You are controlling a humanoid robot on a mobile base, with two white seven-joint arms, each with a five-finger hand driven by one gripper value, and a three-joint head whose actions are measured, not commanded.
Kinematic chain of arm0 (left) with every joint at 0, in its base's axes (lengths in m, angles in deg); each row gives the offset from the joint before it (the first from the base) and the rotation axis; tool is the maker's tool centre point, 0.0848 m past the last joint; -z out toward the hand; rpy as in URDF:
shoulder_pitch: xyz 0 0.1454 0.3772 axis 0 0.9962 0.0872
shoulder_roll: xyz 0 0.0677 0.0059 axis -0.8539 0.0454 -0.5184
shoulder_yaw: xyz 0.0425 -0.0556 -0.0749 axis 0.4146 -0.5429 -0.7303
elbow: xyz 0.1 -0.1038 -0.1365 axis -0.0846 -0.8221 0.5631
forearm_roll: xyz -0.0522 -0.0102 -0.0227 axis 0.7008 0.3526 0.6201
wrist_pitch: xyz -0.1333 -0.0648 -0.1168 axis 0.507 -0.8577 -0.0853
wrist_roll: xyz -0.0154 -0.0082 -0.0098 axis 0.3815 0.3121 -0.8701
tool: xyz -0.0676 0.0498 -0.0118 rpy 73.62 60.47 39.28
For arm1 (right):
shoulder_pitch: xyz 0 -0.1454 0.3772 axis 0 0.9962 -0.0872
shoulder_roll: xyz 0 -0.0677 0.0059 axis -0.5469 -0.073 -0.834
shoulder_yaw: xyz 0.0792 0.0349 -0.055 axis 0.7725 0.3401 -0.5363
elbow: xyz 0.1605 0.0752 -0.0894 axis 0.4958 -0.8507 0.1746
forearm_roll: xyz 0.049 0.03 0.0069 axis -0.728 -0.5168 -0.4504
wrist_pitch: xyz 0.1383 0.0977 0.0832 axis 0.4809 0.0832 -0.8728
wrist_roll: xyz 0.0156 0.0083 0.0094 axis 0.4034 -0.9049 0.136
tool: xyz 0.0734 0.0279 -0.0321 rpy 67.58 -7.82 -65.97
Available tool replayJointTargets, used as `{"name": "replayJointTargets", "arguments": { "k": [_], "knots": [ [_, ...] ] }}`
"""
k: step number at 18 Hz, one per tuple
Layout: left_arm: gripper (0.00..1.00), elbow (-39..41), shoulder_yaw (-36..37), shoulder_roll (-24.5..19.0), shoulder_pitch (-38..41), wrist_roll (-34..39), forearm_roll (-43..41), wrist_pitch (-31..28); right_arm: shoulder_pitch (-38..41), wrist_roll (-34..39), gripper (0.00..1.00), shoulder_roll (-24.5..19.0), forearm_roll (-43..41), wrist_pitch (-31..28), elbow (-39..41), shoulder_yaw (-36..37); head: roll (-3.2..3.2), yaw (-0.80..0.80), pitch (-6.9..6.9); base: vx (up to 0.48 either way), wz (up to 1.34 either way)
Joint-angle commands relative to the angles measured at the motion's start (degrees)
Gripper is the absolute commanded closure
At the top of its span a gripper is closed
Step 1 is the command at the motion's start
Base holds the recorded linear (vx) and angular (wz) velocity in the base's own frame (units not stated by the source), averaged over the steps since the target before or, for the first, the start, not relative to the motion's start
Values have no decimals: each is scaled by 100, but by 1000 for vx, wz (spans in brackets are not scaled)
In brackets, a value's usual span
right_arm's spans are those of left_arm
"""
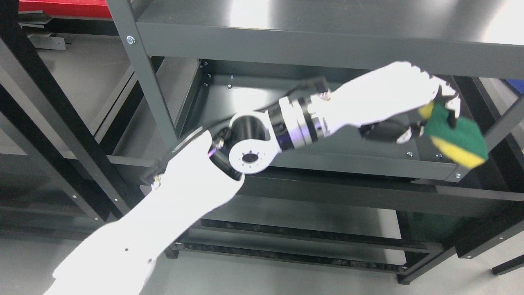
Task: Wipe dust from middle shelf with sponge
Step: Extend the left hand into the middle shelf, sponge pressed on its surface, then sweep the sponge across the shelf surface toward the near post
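The sponge [456,137] is yellow with a dark green scouring face, a flat rectangular block. It is tilted, its green face turned up toward the camera, one yellow edge showing along the lower right and a yellow corner at the upper left. It is held in the air above the right end of the dark grey middle shelf [286,104], over the front right corner.

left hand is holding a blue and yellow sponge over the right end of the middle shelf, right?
Not quite: the sponge is green and yellow, not blue and yellow, as the head view shows. The rest holds: the left hand grips it over the right end of the middle shelf.
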Motion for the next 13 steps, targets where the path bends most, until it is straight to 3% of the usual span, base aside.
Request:
{"name": "replayJointTargets", "arguments": {
  "k": [1, 5, 8, 13],
  "knots": [
    [96, -435, -184, -100, -976, 19, -788, 19, 0, 3, 0, 100, 0, -3, 100, 2, 0, 0, 0, 0, 0],
    [96, -383, -263, -100, -837, -24, -886, 134, 0, 3, 0, 100, 0, -3, 100, 2, 0, 0, 0, -1, -6],
    [96, -15, -552, -100, -188, -523, -860, 388, 0, 3, 0, 100, 0, -3, 100, -6, 0, 0, 0, -7, -45],
    [96, 531, -2061, -100, 632, -1456, -868, 1327, 0, 3, 0, 100, 0, -3, 100, 2, 0, 0, 0, -5, -44]
  ]
}}
